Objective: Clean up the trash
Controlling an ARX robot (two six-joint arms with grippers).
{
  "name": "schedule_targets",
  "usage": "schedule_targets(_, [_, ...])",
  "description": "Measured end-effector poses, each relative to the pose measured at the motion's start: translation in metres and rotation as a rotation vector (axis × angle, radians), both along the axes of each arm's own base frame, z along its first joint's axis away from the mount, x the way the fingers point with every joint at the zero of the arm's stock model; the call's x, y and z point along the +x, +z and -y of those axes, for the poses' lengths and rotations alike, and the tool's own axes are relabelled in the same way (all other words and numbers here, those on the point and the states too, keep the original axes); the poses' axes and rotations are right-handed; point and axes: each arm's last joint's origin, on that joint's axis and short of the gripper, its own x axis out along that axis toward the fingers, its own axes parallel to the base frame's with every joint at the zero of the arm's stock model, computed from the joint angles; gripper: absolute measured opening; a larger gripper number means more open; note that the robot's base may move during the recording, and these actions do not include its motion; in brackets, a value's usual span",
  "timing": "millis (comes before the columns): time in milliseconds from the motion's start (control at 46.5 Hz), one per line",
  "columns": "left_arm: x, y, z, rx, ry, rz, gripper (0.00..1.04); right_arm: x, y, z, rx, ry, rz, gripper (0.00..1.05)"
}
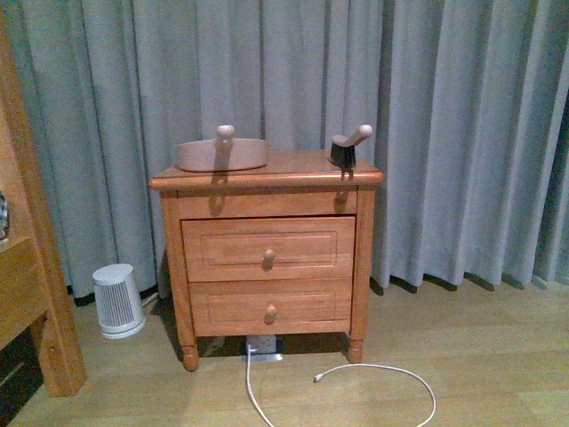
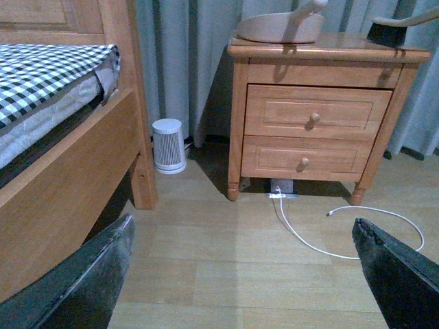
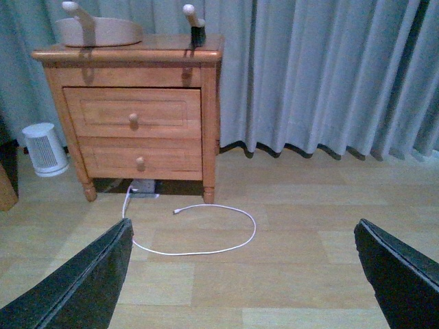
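Front view: no paper trash in sight anywhere. Dustpan [image 1: 222, 154] and brush [image 1: 345, 151] sit on nightstand tabletop [image 1: 302, 165]. Left hand [image 2: 241, 221] and right hand [image 3: 242, 223] both spread wide, empty. Paper likely light, soft; pinch across its middle.

The left gripper [image 2: 241, 223] stands wide open. Its two dark fingers [image 2: 96, 288] rise from the two lower corners of its wrist view, their tips well apart and leaning slightly towards each other. The right gripper [image 3: 242, 223] is in the same pose, its dark fingers [image 3: 401, 274] spread just as wide and tapering to blunt tips. Both wrists point forward and slightly downward.
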Motion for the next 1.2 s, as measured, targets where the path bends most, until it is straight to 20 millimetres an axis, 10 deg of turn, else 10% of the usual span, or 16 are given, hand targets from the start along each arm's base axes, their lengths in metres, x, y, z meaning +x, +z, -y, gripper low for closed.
schedule_targets(1204, [0.0000, 0.0000, 0.0000, 0.000, 0.000, 0.000, 0.97, 0.0000, 0.0000, 0.0000, 0.000, 0.000, 0.000, 0.97])
